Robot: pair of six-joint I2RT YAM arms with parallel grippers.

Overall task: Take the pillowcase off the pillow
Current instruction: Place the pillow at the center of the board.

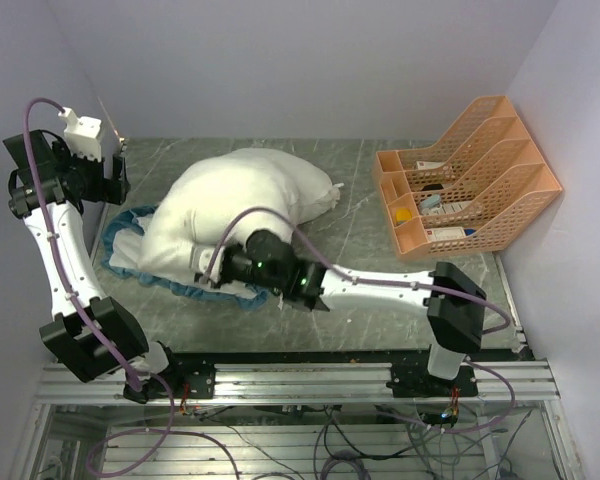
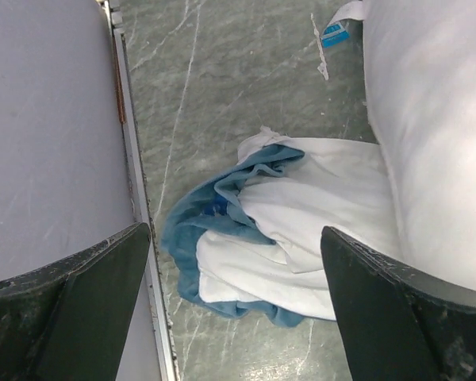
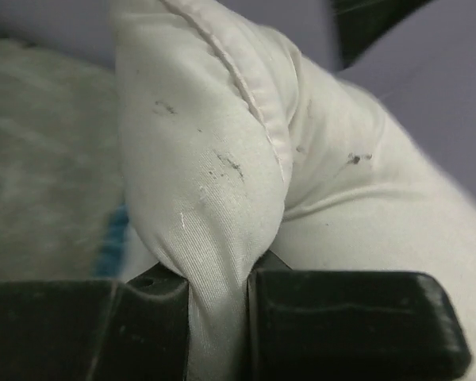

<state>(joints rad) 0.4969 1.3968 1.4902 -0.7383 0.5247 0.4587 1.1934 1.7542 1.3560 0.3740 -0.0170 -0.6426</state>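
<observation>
So the big plump off-white stuffed pillow (image 1: 250,205) is lying on the grey marble-look table (image 1: 360,250), and I'll use it as the reference point for everything else.

The thin fabric pillowcase (image 2: 301,230) has its white inner side showing, plus the teal-blue ruffled edge. It's crumpled flat on the table, poking out from under the pillow's left side and along its near edge. How much of it is tucked under the pillow I can't tell.

The right gripper (image 3: 218,317) is at the pillow's near-left corner. Its black fingers (image 3: 349,325) are pinched tight on a fold of the pillow's own fabric. You can see the seam piping and a few dark specks just above the pinch.

The left gripper (image 2: 234,242) hangs above the table off the pillow's left side. Its jaws are spread wide with nothing between them, and its camera looks down on the bunched end of the pillowcase.

A small blue-and-white tag (image 2: 333,32) sits right at the pillow's edge. An orange plastic file rack with slanted compartments (image 1: 470,180) stands well off to the pillow's right, with a few small items inside.
</observation>
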